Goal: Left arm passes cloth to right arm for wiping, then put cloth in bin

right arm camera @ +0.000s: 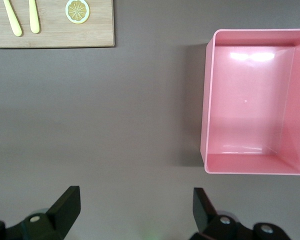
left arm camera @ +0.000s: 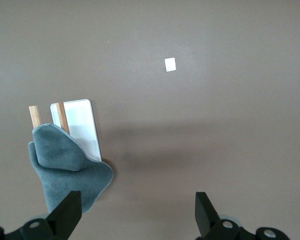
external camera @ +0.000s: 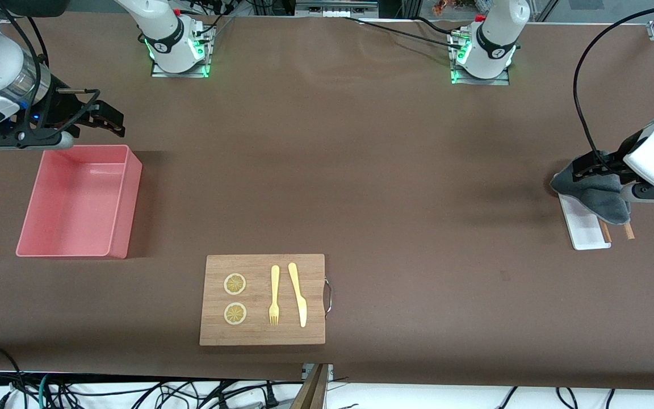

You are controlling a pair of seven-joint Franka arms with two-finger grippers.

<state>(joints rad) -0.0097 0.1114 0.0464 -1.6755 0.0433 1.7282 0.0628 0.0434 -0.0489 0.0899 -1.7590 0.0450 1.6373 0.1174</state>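
At upper frame corner, right arm's end: right claw [right arm camera: 136, 195] spread wide, waiting just beside the bin [external camera: 125, 210]. At mid-height, left arm's end: left claw [left arm camera: 137, 197] gaping, empty, over bare worktop [external camera: 361, 170]; cloth [external camera: 599, 196] draped on white tray [external camera: 585, 230], beside one finger, not between. Best shifted to straddle the bunch, lowered, then pinched on a thick fold.

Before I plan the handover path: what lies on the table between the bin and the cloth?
A cutting board: the front view shows it between the bin and the cloth, toward the front.
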